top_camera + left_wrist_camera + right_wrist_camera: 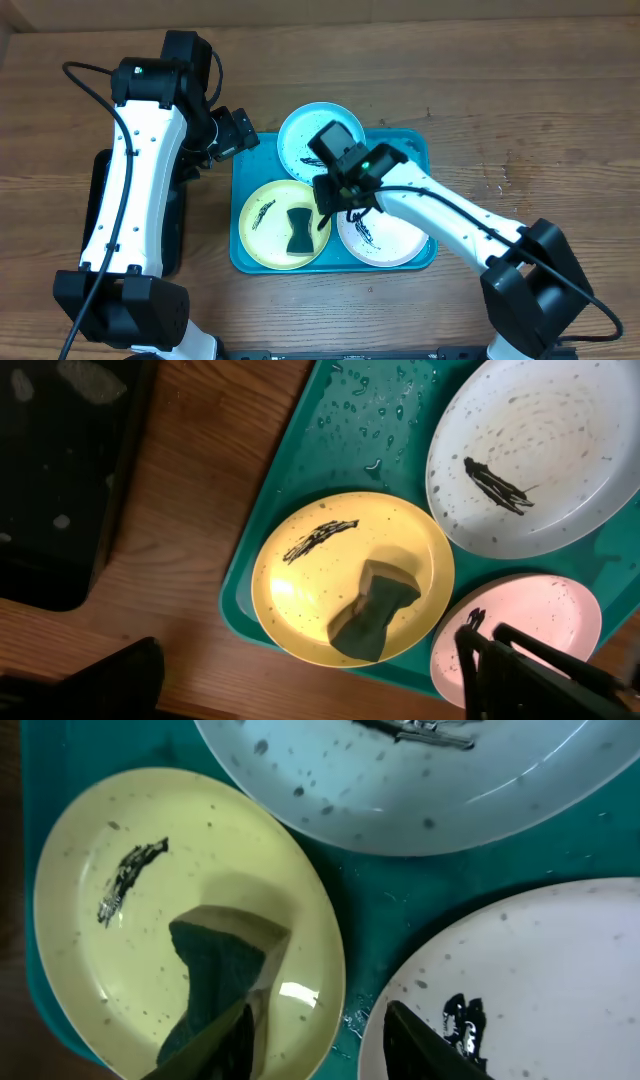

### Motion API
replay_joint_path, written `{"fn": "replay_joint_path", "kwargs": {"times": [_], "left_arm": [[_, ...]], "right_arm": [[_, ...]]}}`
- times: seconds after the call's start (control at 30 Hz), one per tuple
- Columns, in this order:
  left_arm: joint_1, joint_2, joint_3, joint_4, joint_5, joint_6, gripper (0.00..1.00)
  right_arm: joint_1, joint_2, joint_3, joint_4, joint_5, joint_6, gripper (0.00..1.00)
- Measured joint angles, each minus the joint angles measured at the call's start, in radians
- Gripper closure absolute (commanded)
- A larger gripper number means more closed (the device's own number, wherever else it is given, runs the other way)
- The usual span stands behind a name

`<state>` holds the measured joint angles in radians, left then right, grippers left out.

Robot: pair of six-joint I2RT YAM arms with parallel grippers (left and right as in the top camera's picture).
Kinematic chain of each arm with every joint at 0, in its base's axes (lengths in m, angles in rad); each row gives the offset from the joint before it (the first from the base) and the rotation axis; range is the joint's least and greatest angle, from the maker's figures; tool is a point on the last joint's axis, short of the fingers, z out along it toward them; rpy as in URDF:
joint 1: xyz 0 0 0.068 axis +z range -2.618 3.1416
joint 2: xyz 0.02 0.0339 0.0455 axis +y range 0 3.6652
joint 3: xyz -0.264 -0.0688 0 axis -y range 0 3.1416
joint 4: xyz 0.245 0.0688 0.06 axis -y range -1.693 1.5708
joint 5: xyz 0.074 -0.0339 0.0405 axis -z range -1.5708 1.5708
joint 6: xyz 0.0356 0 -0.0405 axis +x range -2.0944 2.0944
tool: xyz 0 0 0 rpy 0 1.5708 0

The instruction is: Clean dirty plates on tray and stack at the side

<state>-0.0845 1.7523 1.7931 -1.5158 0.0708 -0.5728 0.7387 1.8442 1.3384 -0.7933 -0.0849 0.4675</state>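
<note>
Right gripper: fingers apart, empty, over the gap between yellow plate and white plate, just beside the sponge lying on the yellow plate. Both plates and the blue plate sit smeared in the tray. Left gripper: wide apart, empty, by the tray corner. Judgement: centre over the sponge's narrow waist, descend, then close.

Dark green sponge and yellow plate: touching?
Touching. The left wrist view shows the dark green hourglass-shaped sponge lying inside the round yellow speckled plate, resting on its surface.
</note>
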Motion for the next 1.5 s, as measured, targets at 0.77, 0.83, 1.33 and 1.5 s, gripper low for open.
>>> {"fn": "replay_joint_path", "kwargs": {"times": [0.77, 0.83, 1.33, 1.5], "left_arm": [[0.000, 0.000, 0.000, 0.000, 0.000, 0.000, 0.00], [0.000, 0.000, 0.000, 0.000, 0.000, 0.000, 0.00], [0.000, 0.000, 0.000, -0.008, 0.000, 0.002, 0.00], [0.000, 0.000, 0.000, -0.018, 0.000, 0.012, 0.00]], "right_arm": [[0.009, 0.074, -0.101, 0.195, 0.007, -0.001, 0.60], [0.009, 0.091, -0.101, 0.196, 0.003, -0.001, 0.60], [0.021, 0.107, -0.101, 0.183, -0.016, 0.019, 0.64], [0.038, 0.107, -0.101, 0.179, -0.032, 0.032, 0.72]]}}
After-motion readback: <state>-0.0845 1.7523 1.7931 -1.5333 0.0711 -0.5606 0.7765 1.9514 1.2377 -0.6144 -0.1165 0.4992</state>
